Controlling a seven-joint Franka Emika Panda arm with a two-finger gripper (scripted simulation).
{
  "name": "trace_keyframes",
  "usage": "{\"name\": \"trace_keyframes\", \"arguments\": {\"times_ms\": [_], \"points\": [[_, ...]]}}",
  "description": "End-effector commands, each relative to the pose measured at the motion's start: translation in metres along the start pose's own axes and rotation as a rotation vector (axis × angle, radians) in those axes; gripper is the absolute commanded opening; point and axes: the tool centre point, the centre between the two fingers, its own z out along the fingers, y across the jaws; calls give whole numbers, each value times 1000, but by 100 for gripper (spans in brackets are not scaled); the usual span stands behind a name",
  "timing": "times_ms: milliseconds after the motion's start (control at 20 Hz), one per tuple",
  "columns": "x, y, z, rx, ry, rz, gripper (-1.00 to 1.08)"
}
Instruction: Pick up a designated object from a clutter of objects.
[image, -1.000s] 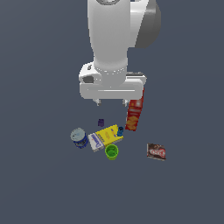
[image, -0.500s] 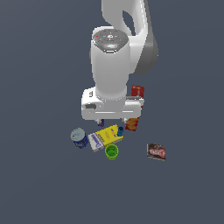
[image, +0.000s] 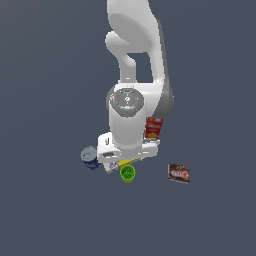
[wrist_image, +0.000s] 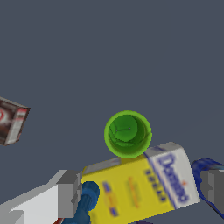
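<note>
Not yet picked up: green cup (wrist_image: 127, 133) upright on the floor, touching the yellow box (wrist_image: 140, 183), with gripper (wrist_image: 140, 192) spread wide and empty over that box rather than the cup, so centring, descent, closing and lifting all remaining.

Simulated test scene, not a real room: flat, featureless slate-grey surface (image: 45, 210), shadowless rendered arm (image: 131, 120), blocky low-detail grocery boxes (wrist_image: 140, 183) scattered about.

Arm lowered (fingers (wrist_image: 70, 199) spread wide).
</note>
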Motion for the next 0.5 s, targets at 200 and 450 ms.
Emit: {"name": "trace_keyframes", "arguments": {"times_ms": [200, 450], "points": [[12, 1, 39, 0, 4, -45, 100], [16, 2, 54, 0, 5, -61, 100]]}}
